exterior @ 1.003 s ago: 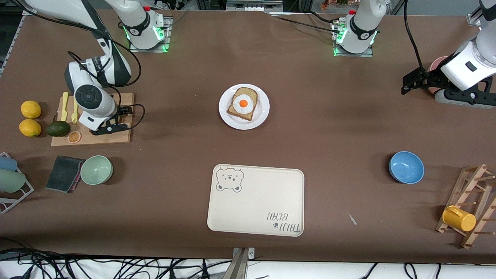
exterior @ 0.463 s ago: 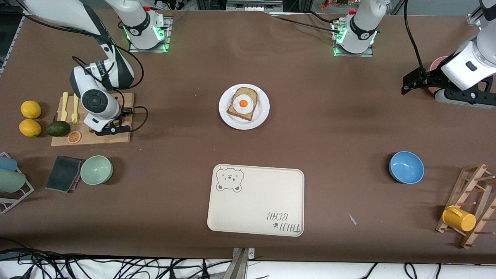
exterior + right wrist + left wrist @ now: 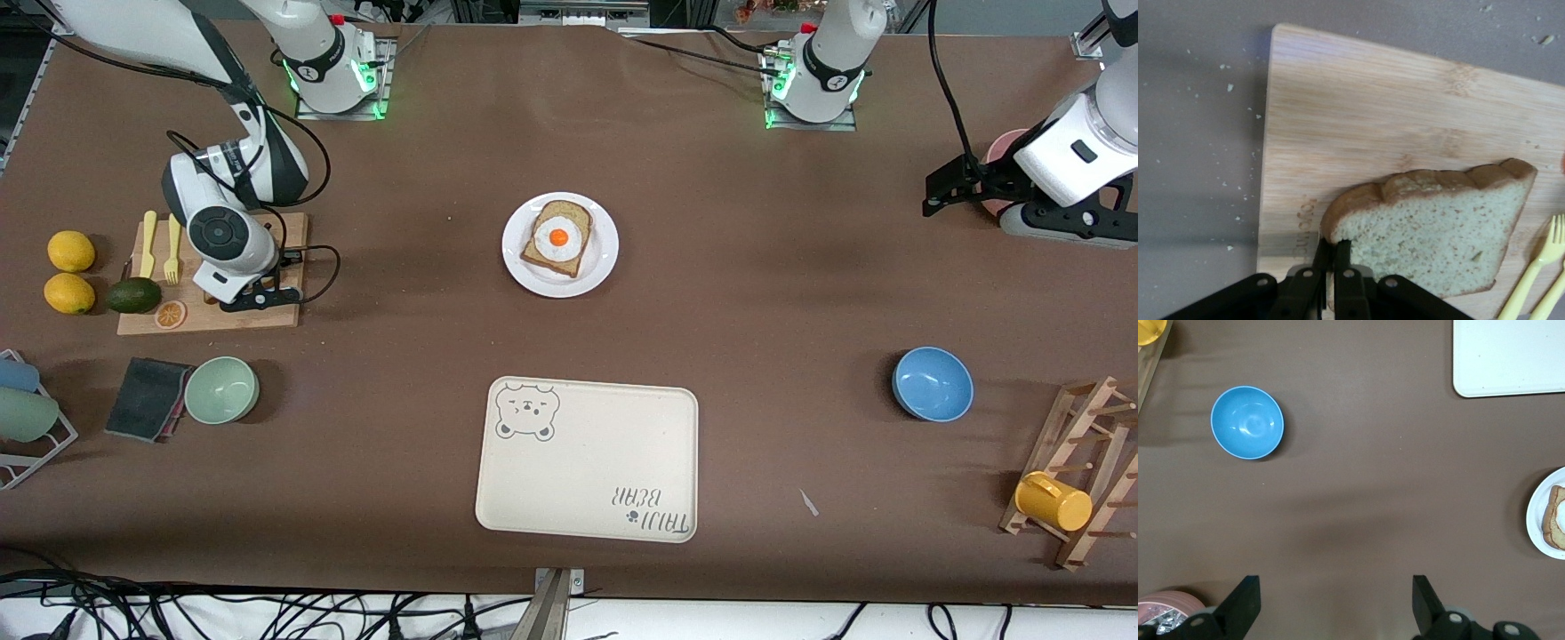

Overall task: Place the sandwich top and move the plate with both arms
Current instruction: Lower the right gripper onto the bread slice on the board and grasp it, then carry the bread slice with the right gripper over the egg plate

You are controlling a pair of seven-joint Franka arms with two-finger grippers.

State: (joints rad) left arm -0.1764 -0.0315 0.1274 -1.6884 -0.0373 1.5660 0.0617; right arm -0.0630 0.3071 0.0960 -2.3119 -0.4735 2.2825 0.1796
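Note:
The sandwich top [image 3: 1438,233], a speckled tan slice with a brown crust, lies on the wooden cutting board [image 3: 1371,120] at the right arm's end of the table. My right gripper [image 3: 1335,245] is shut on the slice's crust edge. In the front view the right arm hides the slice, and the right gripper [image 3: 258,298] is low over the board [image 3: 293,227]. The white plate [image 3: 605,267] sits mid-table with an egg-topped bread slice [image 3: 557,238] on it. My left gripper [image 3: 1336,587] waits open above the table at the left arm's end, the plate's rim [image 3: 1536,520] showing in its wrist view.
A cream bear tray [image 3: 587,462] lies nearer the front camera than the plate. A blue bowl [image 3: 932,384] and a wooden rack with a yellow mug [image 3: 1053,502] stand at the left arm's end. Two yellow utensils [image 3: 160,244], an avocado [image 3: 134,295], lemons [image 3: 70,251] and a green bowl [image 3: 221,389] surround the board.
My right gripper shifted slightly over the cutting board and closed its fingers on the bread slice's edge. The left arm has stayed put.

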